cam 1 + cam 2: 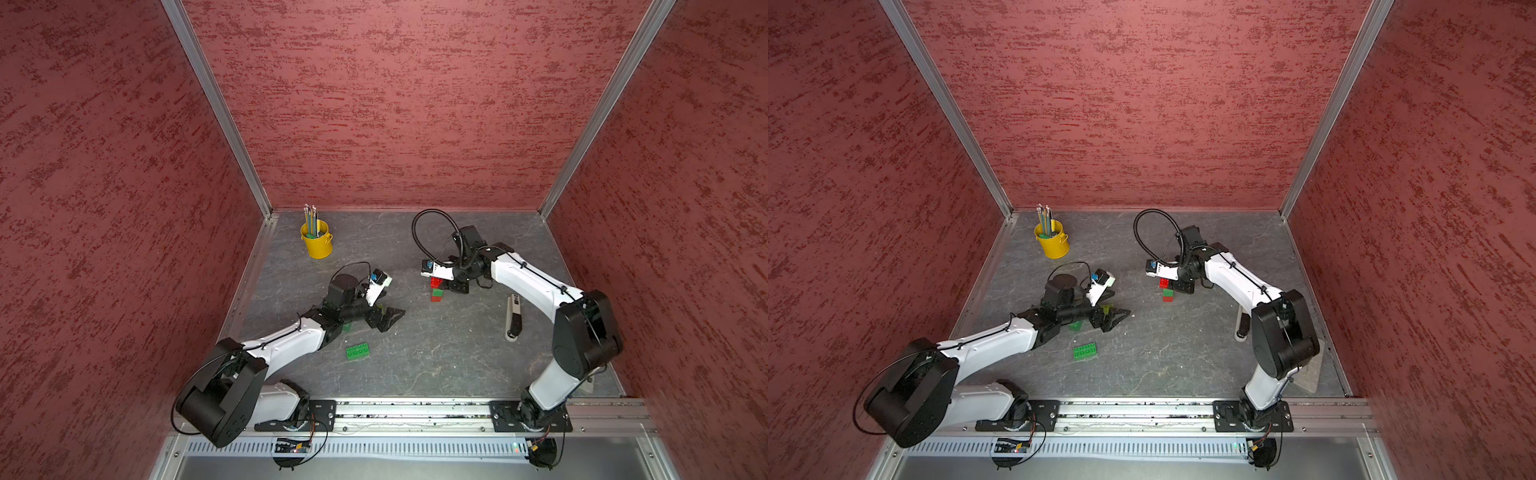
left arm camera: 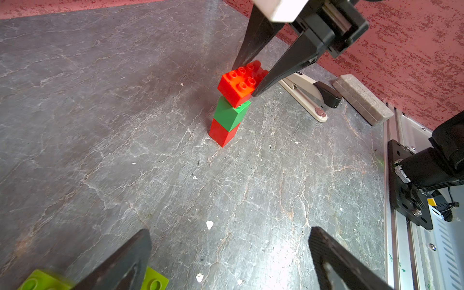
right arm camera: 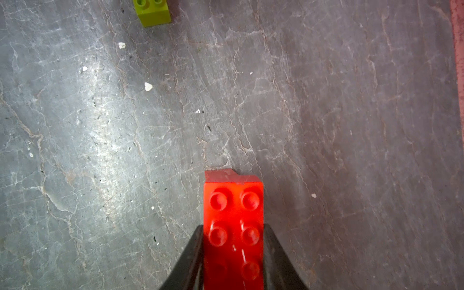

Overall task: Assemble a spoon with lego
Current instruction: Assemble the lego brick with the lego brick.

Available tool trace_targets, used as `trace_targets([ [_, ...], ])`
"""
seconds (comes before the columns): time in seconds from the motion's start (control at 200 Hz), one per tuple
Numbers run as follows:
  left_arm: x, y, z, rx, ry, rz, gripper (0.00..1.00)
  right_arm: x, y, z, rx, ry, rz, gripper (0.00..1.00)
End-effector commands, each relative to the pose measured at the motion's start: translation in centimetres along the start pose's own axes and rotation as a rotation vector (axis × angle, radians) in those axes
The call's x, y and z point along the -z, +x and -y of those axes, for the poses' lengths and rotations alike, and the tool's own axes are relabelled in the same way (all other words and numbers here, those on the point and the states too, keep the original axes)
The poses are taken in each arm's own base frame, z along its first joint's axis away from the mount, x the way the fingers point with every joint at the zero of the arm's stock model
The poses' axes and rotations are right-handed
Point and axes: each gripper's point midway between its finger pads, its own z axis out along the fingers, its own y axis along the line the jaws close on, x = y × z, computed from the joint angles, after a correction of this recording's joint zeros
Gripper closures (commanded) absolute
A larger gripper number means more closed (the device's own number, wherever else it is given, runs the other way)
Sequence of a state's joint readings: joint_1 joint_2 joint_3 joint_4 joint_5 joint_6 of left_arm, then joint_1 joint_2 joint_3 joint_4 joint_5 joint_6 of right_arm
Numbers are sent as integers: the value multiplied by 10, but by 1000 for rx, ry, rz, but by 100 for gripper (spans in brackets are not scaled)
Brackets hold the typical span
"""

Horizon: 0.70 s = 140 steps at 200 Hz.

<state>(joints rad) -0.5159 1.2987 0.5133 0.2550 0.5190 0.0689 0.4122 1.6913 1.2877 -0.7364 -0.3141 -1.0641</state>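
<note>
Grey tabletop [image 1: 436,361], right hand [image 3: 233,228] pinching oblong red brick [image 3: 233,200], long axis along fingers [image 3: 185,261]

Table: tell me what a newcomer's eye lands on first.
The right pincer shut on a red brick, atop a green-over-red stack mid-table. Next, the yellow bucket of pencils near the far left corner, and a green brick lying flat near the open left pincer.
</note>
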Motion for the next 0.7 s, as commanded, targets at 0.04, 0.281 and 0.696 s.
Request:
trace_targets([
  [0.04,-3,-10,0,-32,14,31,1,3,-11,3,70,-20,56,91],
  [0.281,-3,-8,0,-29,14,28,0,0,-10,9,75,-12,53,91],
  [0.696,-3,-6,-2,-21,8,25,1,-6,-6,5,85,-29,46,91],
])
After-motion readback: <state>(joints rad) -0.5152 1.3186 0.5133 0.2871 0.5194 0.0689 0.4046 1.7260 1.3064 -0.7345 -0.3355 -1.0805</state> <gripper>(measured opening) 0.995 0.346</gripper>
